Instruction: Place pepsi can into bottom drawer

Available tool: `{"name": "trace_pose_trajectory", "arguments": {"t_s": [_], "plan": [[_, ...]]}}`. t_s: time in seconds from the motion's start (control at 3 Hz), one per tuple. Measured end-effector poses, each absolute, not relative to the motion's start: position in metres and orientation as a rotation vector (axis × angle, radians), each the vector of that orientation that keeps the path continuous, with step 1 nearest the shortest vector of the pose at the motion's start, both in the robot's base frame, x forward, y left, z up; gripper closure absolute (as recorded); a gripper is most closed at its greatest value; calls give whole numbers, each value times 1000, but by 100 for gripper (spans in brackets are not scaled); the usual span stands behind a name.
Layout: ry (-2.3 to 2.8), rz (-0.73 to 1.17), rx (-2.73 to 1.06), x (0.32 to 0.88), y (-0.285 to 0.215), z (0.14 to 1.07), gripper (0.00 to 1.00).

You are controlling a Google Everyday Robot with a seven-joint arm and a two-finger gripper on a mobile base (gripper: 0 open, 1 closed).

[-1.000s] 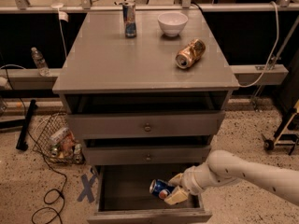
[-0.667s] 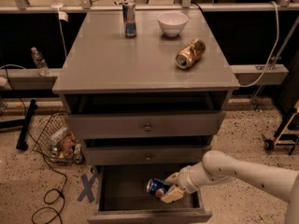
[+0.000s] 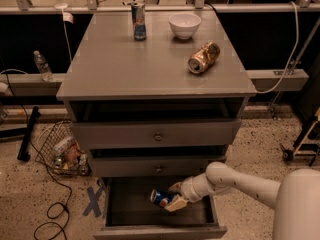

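Observation:
The pepsi can (image 3: 161, 197), blue with a red-white logo, lies tilted on its side in my gripper (image 3: 174, 197). The gripper is shut on the can and holds it inside the open bottom drawer (image 3: 120, 204), near its middle, just above the dark floor. My white arm (image 3: 240, 184) reaches in from the lower right. The drawer's grey front panel (image 3: 160, 232) shows at the bottom edge of the view.
Two shallower drawers with knobs (image 3: 157, 136) sit above. On the cabinet top (image 3: 110, 64) stand a slim blue-silver can (image 3: 139, 21) and a white bowl (image 3: 184, 25), and a gold-brown can (image 3: 204, 57) lies there. A wire basket (image 3: 62, 149) and cables lie on the floor at left.
My gripper has carried the pepsi can to the left, further toward the middle of the open bottom drawer. The can stays in its grip.

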State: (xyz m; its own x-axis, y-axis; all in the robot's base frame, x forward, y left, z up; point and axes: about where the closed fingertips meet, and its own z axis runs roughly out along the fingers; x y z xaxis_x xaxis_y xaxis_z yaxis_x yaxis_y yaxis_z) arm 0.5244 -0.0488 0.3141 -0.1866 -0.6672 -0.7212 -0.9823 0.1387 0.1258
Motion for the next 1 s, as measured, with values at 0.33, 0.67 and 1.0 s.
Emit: {"name": "trace_pose_trajectory", "arguments": {"t_s": [0.33,0.67,1.0], "plan": [[1862,798,-1604,538,-36,289,100],[1842,784,-1637,549,-22,254,100],[1856,780,-1663,555,-9,228,100]]}}
